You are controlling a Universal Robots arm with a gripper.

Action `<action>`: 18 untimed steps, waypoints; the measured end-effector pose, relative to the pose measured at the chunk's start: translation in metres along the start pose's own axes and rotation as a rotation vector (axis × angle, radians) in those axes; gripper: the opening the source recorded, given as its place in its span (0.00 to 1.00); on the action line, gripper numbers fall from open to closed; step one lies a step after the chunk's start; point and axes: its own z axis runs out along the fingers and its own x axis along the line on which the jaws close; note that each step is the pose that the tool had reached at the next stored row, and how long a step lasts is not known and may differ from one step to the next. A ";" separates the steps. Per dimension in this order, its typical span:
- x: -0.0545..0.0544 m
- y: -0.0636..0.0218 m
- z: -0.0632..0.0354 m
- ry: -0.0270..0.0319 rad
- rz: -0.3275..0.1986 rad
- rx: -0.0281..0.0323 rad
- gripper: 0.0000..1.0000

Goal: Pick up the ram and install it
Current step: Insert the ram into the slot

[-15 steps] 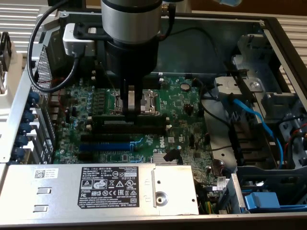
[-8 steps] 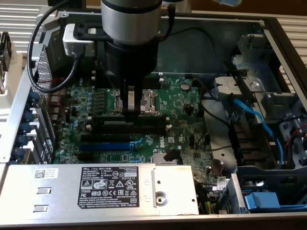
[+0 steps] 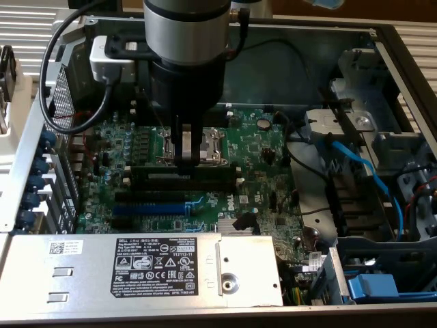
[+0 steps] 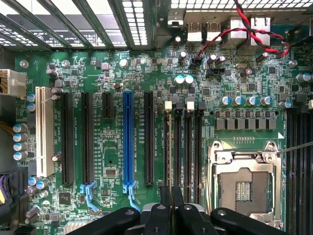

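- Gripper (image 3: pixel 186 158) hangs straight down from the arm over the motherboard (image 3: pixel 263 171), fingers drawn close together and pinching the upper edge of the ram (image 3: pixel 153 171).
- In the wrist view, the gripper (image 4: pixel 171 208) shows both fingers (image 4: pixel 159 218) almost touching, with a slim dark gap between them.
- Ram position: clamped at about mid-length between the fingertips, standing on edge, level, and running to either side of the gripper in line with the black memory slots (image 3: pixel 157 183) directly beneath. Whether it is seated in a slot cannot be told.
- Memory slots (image 4: pixel 188 147): four parallel black channels directly ahead of the fingertips in the wrist view.
- CPU socket (image 3: pixel 213 142) (image 4: pixel 244 188): just beside the gripper, next to the memory slots, with its metal frame shut.
- Blue expansion slot (image 3: pixel 147 206) (image 4: pixel 127 142): near the gripper, on the far side of the memory slots from the socket.
- Power supply (image 3: pixel 157 263): silver box with a black label, well apart from the gripper, beyond the blue slot.
- Blue cable (image 3: pixel 362 174): far from the gripper, toward the exterior view's right.
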 end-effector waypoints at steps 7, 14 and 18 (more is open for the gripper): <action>0.000 0.0000 0.0007 0.0000 0.000 0.0000 0.12; 0.000 0.0000 0.0011 0.0001 0.000 0.0000 0.12; 0.000 0.0000 0.0016 0.0000 0.003 0.0001 0.12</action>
